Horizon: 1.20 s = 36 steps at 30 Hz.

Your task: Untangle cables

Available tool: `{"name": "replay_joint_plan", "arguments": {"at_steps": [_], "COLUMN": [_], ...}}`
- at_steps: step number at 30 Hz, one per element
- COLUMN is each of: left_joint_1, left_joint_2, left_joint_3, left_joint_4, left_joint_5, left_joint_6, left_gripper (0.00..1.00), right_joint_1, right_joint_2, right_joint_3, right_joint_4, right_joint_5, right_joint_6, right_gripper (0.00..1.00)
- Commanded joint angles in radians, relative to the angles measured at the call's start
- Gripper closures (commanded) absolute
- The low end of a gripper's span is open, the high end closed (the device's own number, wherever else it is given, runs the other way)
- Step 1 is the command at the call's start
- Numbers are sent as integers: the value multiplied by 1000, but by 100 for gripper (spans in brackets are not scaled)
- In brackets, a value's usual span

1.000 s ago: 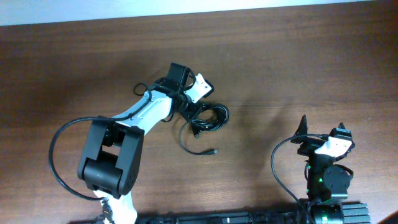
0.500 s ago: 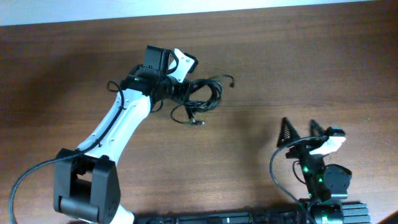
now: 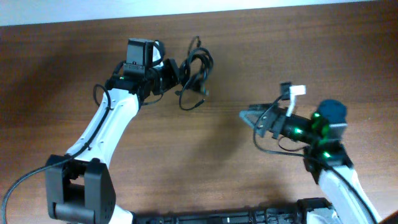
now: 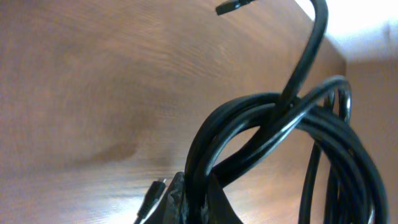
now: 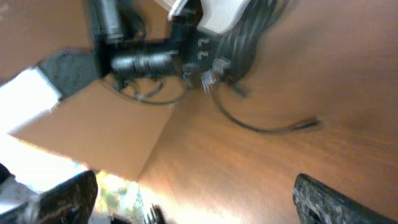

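The cables (image 3: 198,70) are a knotted bundle of thin black cords hanging from my left gripper (image 3: 175,76), near the far middle of the table. In the left wrist view the bundle (image 4: 280,130) rises from my shut jaws (image 4: 194,202). One plug end (image 4: 151,200) is beside the jaws and another (image 4: 231,7) sticks up. My right gripper (image 3: 250,120) is open and empty, to the right of the bundle and pointing left. Its blurred wrist view shows the bundle (image 5: 249,37), a loose cord end (image 5: 273,127) and my wide-apart fingers (image 5: 199,205).
The brown wooden table (image 3: 205,168) has its far edge (image 3: 261,9) just behind the bundle. The thicker black arm wires loop at the lower left (image 3: 12,190) and beside the right arm (image 3: 273,148).
My left gripper has carried the bundle up and toward the table's far edge. My right arm has swung up and left from its resting spot, with its gripper still open.
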<state>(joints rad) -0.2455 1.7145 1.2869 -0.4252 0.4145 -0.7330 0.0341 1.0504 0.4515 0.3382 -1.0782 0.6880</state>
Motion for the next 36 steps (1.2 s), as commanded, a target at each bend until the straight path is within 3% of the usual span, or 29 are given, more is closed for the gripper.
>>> {"name": "replay_joint_plan", "arguments": {"at_steps": [1, 3, 5, 6, 9, 12, 14, 16, 19, 21, 22, 23, 25, 27, 29, 32, 36], "left_joint_1": [0, 0, 0, 0, -8, -80, -105, -112, -112, -112, -112, -103, -60, -41, -39, -48, -129], "left_joint_2": [-25, -25, -25, -25, -25, -25, -25, -25, -25, -25, -25, -25, -25, -25, -25, -25, -29], "left_joint_3": [15, 15, 15, 15, 15, 14, 14, 15, 15, 15, 15, 15, 15, 15, 15, 15, 15], "left_joint_4": [-45, -137, -179, -221, -296, -313, -310, -309, -310, -310, -310, -309, -309, -310, -285, -235, -202], "left_joint_5": [-42, -72, -71, -71, -40, -26, -21, 11, 89, 121, 114, 71, -190, -366, -389, -379, -366], "left_joint_6": [-367, -427, -449, -506, -631, -713, -737, -745, -743, -735, -699, -611, -304, -108, 88, 280, 410], "left_gripper": [100, 100, 100, 100, 100, 100, 100, 100, 100, 100, 100, 100, 100, 100, 100, 100, 100], "right_joint_1": [203, 378, 525, 584, 673, 673, 673, 673, 673, 672, 672, 671, 671, 669, 617, 510, 450], "right_joint_2": [158, 262, 332, 367, 456, 490, 490, 492, 494, 494, 493, 493, 457, 389, 289, 270, 274], "right_joint_3": [9, 9, 9, 9, 9, 9, 9, 9, 9, 9, 9, 9, 9, 9, 9, 9, 9], "right_joint_4": [197, 227, 248, 277, 382, 512, 508, 501, 488, 488, 484, 480, 481, 481, 481, 513, 510], "right_joint_5": [67, 486, 795, 882, 914, 914, 913, 914, 914, 914, 913, 901, 662, 527, 458, 486, 649], "right_joint_6": [-126, -232, -350, -397, -399, -241, -241, -241, -241, -241, -241, -241, -237, -166, -13, 172, 241], "right_gripper": [2, 2, 3, 7, 16, 30, 37, 59, 69, 81, 96, 96, 96, 96, 96, 96, 96]}}
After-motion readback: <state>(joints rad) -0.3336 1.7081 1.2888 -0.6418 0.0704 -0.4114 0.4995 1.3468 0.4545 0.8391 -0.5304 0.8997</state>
